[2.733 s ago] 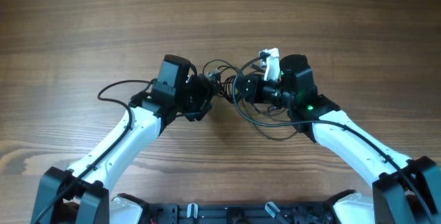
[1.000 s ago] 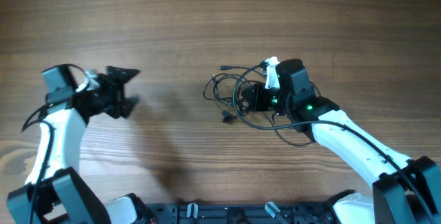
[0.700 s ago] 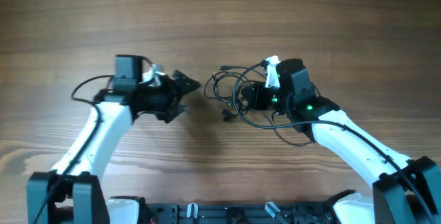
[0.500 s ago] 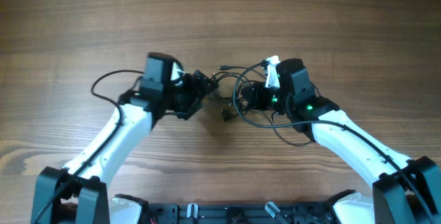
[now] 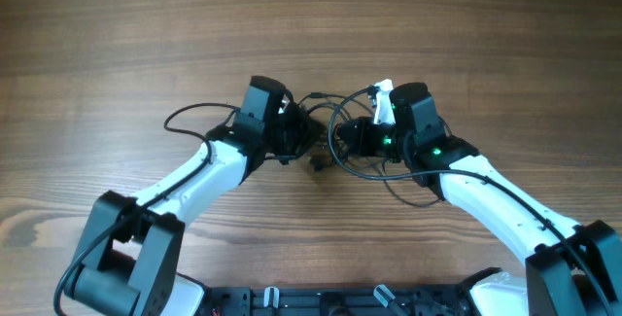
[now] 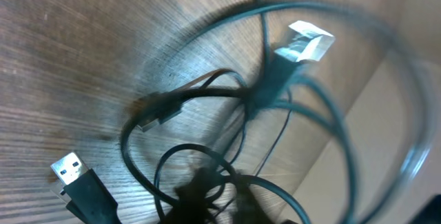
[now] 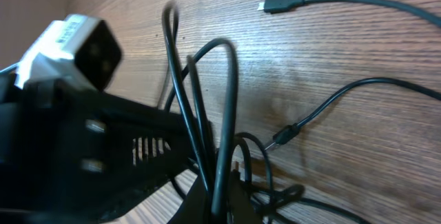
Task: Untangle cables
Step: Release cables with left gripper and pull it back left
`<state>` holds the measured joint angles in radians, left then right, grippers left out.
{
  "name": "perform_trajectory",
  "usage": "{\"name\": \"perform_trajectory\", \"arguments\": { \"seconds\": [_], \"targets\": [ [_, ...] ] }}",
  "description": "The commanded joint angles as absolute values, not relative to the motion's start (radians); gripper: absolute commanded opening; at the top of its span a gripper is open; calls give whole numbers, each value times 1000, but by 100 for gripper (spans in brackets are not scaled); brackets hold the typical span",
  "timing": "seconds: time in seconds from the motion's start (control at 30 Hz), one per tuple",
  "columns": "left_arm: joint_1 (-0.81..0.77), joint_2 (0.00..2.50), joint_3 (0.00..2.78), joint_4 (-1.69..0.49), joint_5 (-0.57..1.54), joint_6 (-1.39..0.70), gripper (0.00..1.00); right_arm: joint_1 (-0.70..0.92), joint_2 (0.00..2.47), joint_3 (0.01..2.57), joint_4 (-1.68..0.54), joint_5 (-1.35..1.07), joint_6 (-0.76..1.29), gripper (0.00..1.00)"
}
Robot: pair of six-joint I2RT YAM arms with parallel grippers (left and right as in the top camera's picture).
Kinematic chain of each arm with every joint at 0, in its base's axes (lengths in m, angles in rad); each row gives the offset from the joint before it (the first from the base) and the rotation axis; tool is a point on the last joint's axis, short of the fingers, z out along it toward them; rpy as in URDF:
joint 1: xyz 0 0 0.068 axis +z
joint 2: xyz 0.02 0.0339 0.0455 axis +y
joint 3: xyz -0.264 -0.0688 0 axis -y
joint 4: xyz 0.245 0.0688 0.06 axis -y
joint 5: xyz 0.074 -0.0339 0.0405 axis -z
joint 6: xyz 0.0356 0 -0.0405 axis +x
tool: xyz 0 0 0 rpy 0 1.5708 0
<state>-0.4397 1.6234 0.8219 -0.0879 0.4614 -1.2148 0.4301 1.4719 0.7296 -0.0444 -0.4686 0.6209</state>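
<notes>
Several cables (image 5: pixel 334 126), one tangle, held in the right gripper (image 5: pixel 356 137), jaws closed on strands. Left gripper (image 5: pixel 297 135) just beside it, at the tangle; jaws slightly open. Step: picking a strand. Next: pinch one loop, draw outward.

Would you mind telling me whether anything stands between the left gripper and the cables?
Nothing visible does. The left gripper is right at the edge of the cables, over the wooden table; the right gripper meets the tangle from the opposite side.

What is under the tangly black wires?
Only the wooden table shows beneath the cables. The left arm covers their left part, so anything underneath there is hidden.
</notes>
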Motion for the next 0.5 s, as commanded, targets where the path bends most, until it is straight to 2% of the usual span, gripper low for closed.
{"name": "perform_trajectory", "arguments": {
  "seconds": [0.0,0.07,0.17,0.27,0.47],
  "targets": [
    [-434,1659,821,-94,470,-1205,4,429,1482,725,-39,-518,628,5],
    [-387,1653,821,-92,488,-1204,4,429,1482,725,-46,-517,619,4],
    [-217,1614,823,-85,601,-1126,4,429,1482,725,-78,-486,593,4],
    [25,1551,823,-85,805,-1034,4,429,1482,725,-111,-395,595,4],
    [371,1480,823,-84,1118,-920,4,429,1482,725,-98,-326,624,5]
  ]
}}
